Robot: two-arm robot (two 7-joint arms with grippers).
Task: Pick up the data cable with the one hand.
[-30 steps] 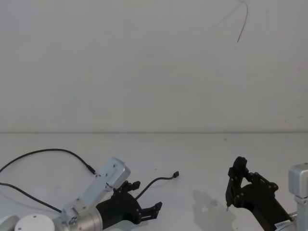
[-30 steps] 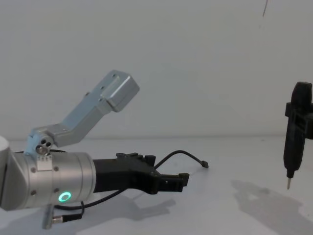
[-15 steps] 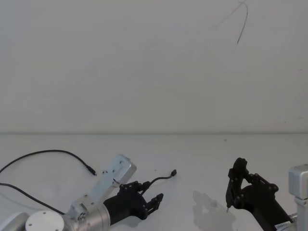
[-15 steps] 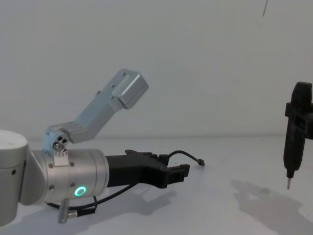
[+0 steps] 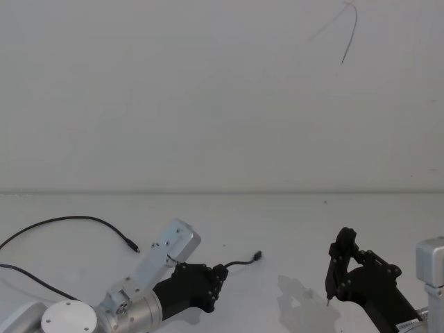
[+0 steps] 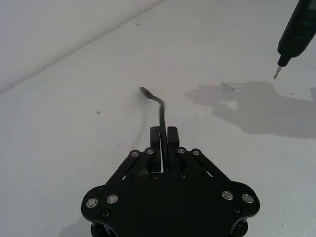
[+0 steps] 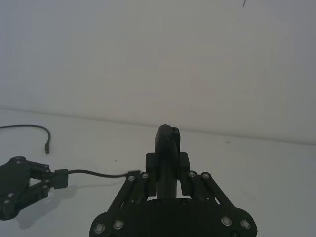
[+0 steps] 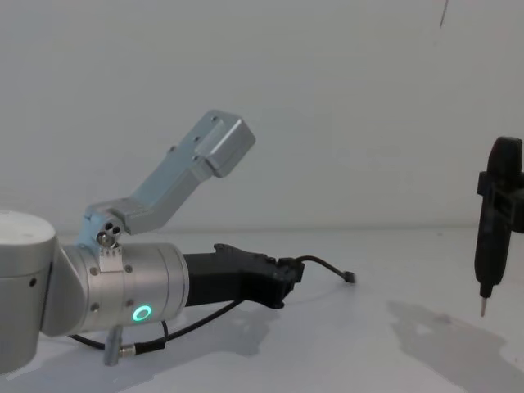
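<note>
White tabletop [image 5: 291, 229]: at seven o'clock the black left gripper [image 5: 219, 272] clamps the thin black data cable [image 5: 243, 263], lift apparently pending; at five o'clock the right gripper [image 5: 349, 272] grips a slim black pen-like tool [image 8: 490, 237].

Data cable [image 6: 161, 106], left tool [image 6: 165, 134], pen [image 6: 296, 29] blk; table [image 6: 74, 98] white.

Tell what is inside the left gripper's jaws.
The data cable, pinched in the shut jaws of the left gripper, plug end sticking out. Its run behind the jaws is covered by the gripper.
</note>
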